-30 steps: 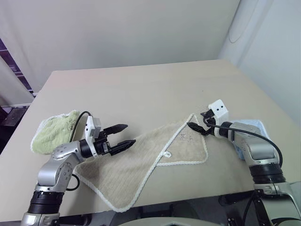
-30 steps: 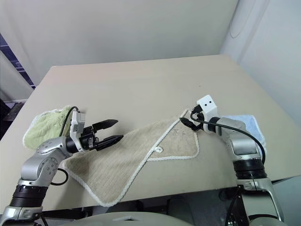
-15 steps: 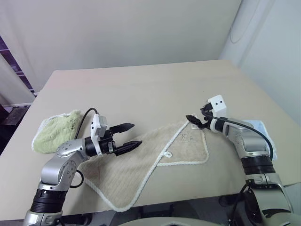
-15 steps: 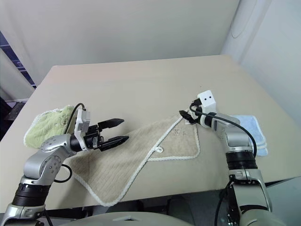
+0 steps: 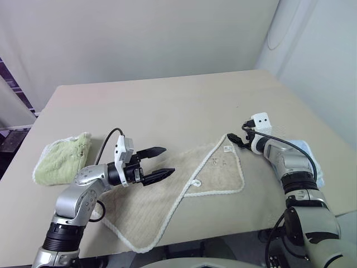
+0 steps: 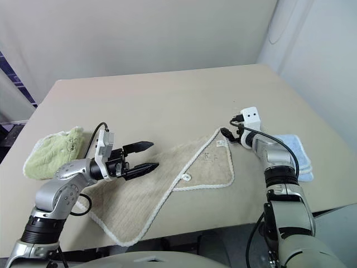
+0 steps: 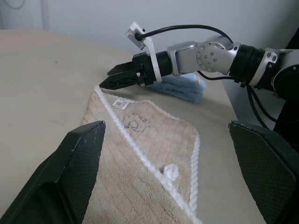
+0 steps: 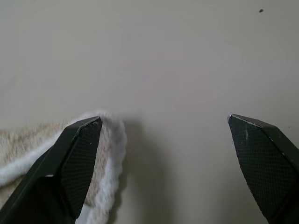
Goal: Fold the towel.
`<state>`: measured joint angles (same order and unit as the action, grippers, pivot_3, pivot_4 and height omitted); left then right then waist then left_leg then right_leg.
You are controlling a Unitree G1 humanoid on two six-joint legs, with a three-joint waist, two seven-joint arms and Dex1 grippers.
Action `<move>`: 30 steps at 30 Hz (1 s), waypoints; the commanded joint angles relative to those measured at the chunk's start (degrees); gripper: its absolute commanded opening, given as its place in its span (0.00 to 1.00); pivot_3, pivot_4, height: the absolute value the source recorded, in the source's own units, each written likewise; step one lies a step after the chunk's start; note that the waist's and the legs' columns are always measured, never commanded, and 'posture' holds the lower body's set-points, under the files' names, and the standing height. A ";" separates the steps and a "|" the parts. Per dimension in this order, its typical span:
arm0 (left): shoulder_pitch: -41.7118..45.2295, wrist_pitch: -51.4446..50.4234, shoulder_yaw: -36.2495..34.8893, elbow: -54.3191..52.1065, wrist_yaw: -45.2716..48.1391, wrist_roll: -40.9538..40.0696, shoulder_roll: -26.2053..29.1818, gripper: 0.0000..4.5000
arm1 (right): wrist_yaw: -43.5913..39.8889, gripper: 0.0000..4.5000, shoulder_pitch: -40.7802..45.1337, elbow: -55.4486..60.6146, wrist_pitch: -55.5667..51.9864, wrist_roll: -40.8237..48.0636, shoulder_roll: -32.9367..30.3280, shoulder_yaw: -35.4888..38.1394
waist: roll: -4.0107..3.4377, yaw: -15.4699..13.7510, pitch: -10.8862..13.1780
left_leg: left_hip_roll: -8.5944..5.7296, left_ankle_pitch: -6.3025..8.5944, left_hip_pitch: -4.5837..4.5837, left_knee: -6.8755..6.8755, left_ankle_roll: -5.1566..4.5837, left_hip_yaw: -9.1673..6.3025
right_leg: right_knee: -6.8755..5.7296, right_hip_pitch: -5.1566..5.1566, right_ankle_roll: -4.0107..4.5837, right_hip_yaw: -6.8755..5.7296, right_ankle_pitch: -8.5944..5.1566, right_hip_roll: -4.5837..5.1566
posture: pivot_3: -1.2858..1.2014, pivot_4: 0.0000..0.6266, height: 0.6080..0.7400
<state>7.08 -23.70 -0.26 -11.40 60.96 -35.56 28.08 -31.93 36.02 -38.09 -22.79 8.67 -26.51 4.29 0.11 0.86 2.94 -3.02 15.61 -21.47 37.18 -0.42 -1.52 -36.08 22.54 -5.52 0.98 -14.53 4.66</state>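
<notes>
The towel point(image 5: 184, 187) is beige-tan terry with white corded edging and lies flat across the near middle of the table point(image 5: 167, 106). Its right part is folded over, with a small white loop point(image 5: 196, 182) on the folded edge and a small label point(image 5: 227, 149) near the far corner. My left gripper point(image 5: 167, 161) is open, points right and hovers well above the towel's left part. My right gripper point(image 5: 240, 139) is open at the towel's far right corner point(image 8: 110, 135). That corner lies beside one of its fingers point(image 8: 77, 158), with nothing between them.
A light green folded towel point(image 5: 58, 159) lies at the left of the table. A light blue folded towel point(image 5: 308, 157) lies at the right edge, under my right forearm. Walls stand behind and to the right of the table.
My right arm has stretched out, carrying its gripper forward and lower to the towel's far corner. My left gripper has drifted slightly right. The camera view has shifted.
</notes>
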 commanded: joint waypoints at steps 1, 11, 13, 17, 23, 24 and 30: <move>-1.23 1.04 -1.02 -2.10 0.14 -0.14 0.96 0.99 | -1.52 1.00 1.26 -0.78 3.25 -2.06 -1.04 -1.57 | 0.00 0.19 0.00 | 0.00 0.00 0.00 0.00 0.00 0.00 | 0.00 0.00 0.00 0.00 0.00 0.00 | 0.52 0.00 1.00; -3.67 2.77 -2.38 -0.48 1.83 0.03 2.79 0.99 | -3.57 1.00 5.10 -6.87 6.86 -3.85 0.98 -3.28 | -0.02 0.28 0.01 | 0.00 0.00 0.02 0.04 0.00 0.00 | -0.03 0.00 0.01 0.03 0.00 0.01 | 0.52 0.00 1.00; -4.14 3.69 -2.89 0.37 1.87 0.46 3.09 0.99 | -3.63 1.00 6.67 -9.60 8.34 -4.57 1.31 -3.80 | -0.02 0.27 0.01 | 0.00 0.00 0.02 0.02 0.00 0.00 | -0.03 0.02 0.01 0.03 0.00 0.01 | 0.52 0.00 1.00; -4.84 4.33 -3.11 0.33 1.68 0.21 3.36 0.99 | -5.39 1.00 8.90 -13.52 11.53 -6.10 1.34 -5.15 | -0.02 0.21 0.01 | 0.00 0.00 0.01 0.00 0.01 0.00 | -0.03 0.04 0.01 0.03 0.00 0.01 | 0.52 0.00 1.00; -6.35 6.29 -3.64 0.92 1.52 0.20 3.05 0.99 | -11.35 1.00 10.40 -16.83 15.59 -8.77 -0.04 -8.05 | -0.04 0.24 0.01 | 0.00 0.00 0.01 -0.01 0.01 0.00 | -0.03 0.05 0.02 0.03 0.00 0.04 | 0.52 0.00 1.00; -6.59 6.67 -3.68 1.13 1.67 0.28 3.07 0.99 | -12.38 1.00 10.26 -16.93 16.53 -9.25 -0.22 -8.58 | -0.04 0.24 0.01 | 0.00 0.00 0.01 -0.02 0.01 0.00 | -0.03 0.05 0.01 0.03 0.00 0.04 | 0.52 0.00 1.00; -7.41 6.96 -3.63 -0.25 0.05 0.24 2.58 0.99 | -16.79 1.00 10.74 -18.67 18.16 -10.18 -0.06 -9.39 | -0.04 0.24 0.00 | 0.00 0.00 0.02 -0.01 0.01 0.00 | -0.04 0.05 0.02 0.03 0.01 0.05 | 0.52 0.00 1.00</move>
<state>-0.41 -17.90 -2.86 -9.70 61.49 -35.41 30.83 -47.83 45.01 -56.08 -5.90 -1.06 -26.14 -4.75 0.07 1.10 2.95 -3.02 15.61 -21.45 37.16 -0.41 -1.53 -36.12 22.58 -5.51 1.01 -14.52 4.71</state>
